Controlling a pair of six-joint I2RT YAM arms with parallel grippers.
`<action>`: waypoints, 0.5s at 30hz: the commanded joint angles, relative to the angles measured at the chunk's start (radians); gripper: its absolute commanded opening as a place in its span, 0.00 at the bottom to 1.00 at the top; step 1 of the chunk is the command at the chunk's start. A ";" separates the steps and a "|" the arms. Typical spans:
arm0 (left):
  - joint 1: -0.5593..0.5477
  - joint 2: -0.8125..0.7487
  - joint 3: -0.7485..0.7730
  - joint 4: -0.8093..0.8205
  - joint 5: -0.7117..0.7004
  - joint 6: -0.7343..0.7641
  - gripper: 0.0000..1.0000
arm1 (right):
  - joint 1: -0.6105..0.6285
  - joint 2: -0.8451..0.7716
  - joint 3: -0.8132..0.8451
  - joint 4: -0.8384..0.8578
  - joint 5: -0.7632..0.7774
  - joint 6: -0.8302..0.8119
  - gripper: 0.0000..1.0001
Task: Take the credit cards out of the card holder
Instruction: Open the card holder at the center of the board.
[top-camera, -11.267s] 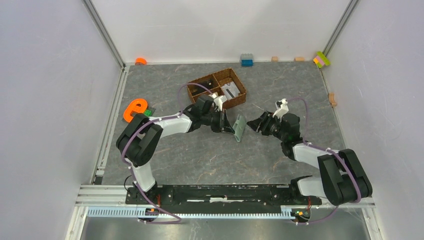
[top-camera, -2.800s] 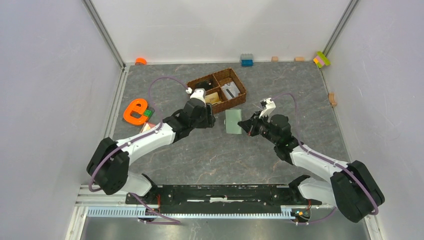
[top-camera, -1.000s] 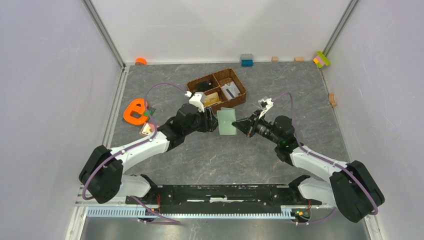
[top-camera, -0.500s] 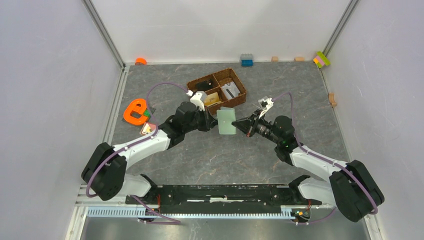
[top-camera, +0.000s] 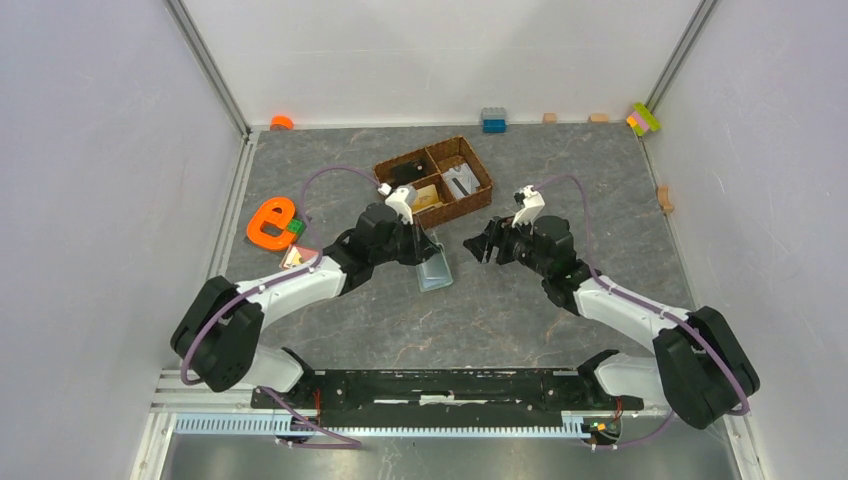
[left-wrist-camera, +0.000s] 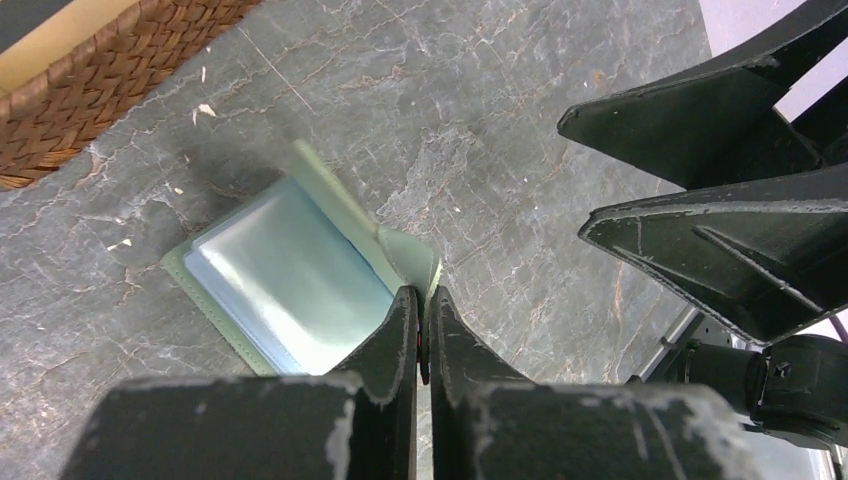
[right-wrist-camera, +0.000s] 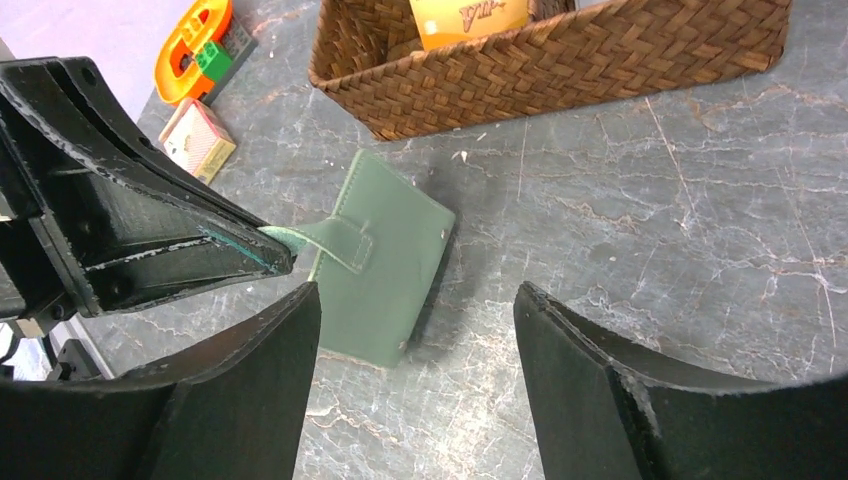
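Between the two arms, above the grey table (top-camera: 520, 320), the card holder (top-camera: 435, 270) hangs half open from the left gripper. The left gripper (left-wrist-camera: 421, 300) is pinched narrow on the strap (right-wrist-camera: 335, 240) of the cover, and the right gripper (right-wrist-camera: 415, 300) waits just beside it with fingers wide, holding nothing. I judge the step is to open the holder fully. For this the left should hold the cover up while the right pins the other half flat, then takes a card edge (a slow pull along the slot, not upward). Inside, the holder shows a pale blue pocket; I cannot see any credit cards there. Behind it, the wicker basket (right-wrist-camera: 560, 60) holds a yellow packet (right-wrist-camera: 468, 15) in one compartment.
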 joint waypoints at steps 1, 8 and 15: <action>0.003 0.026 0.063 0.021 0.046 -0.034 0.02 | -0.001 0.029 0.043 -0.036 -0.012 -0.025 0.75; 0.003 0.033 0.084 -0.020 0.028 -0.031 0.02 | 0.000 0.054 0.044 0.004 -0.090 -0.033 0.78; 0.003 -0.021 0.077 -0.069 -0.059 -0.022 0.03 | 0.001 0.068 0.029 0.065 -0.151 -0.033 0.81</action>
